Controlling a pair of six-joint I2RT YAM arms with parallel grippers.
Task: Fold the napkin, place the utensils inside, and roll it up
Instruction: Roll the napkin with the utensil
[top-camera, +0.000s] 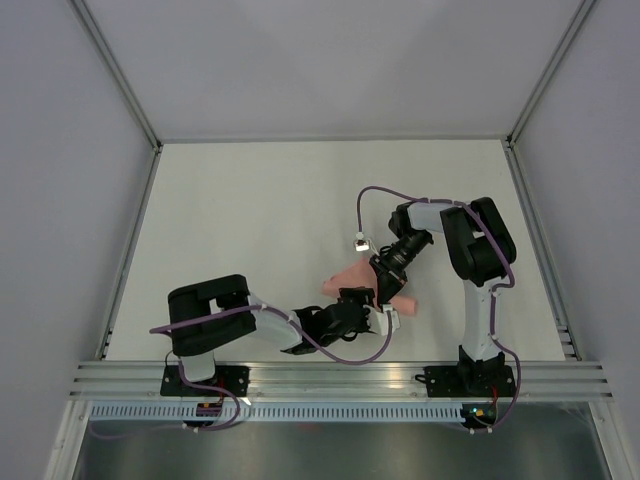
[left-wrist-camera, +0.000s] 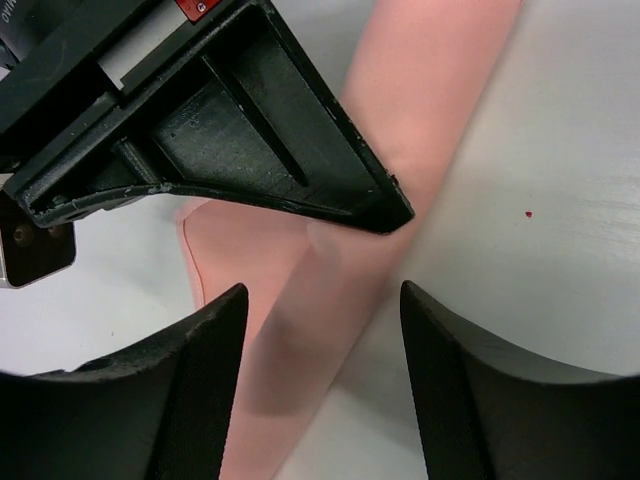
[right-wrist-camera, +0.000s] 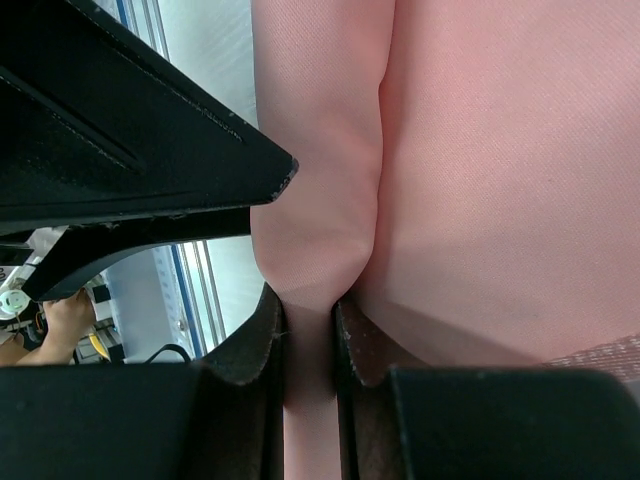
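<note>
The salmon-pink napkin (top-camera: 343, 279) lies partly rolled into a band, with a wide flap still spread out, on the white table, between the two arms. My right gripper (top-camera: 386, 298) comes down on it from behind. In the right wrist view, this gripper (right-wrist-camera: 310, 312) is shut on a pinched fold of the napkin (right-wrist-camera: 480, 180). My left gripper (top-camera: 356, 306) is open. In the left wrist view, its jaws (left-wrist-camera: 322, 305) stand either side of the pink band (left-wrist-camera: 420, 110) without touching it. The right gripper's black finger (left-wrist-camera: 250, 130) crosses the band just ahead of them. No utensils are visible.
The metal rail (top-camera: 340, 378) with both arm bases runs along the near edge. Grey walls close the table at the left, right and back. A white connector (top-camera: 360, 241) hangs on the right arm's purple cable. A tiny red speck (left-wrist-camera: 528, 213) lies on the table.
</note>
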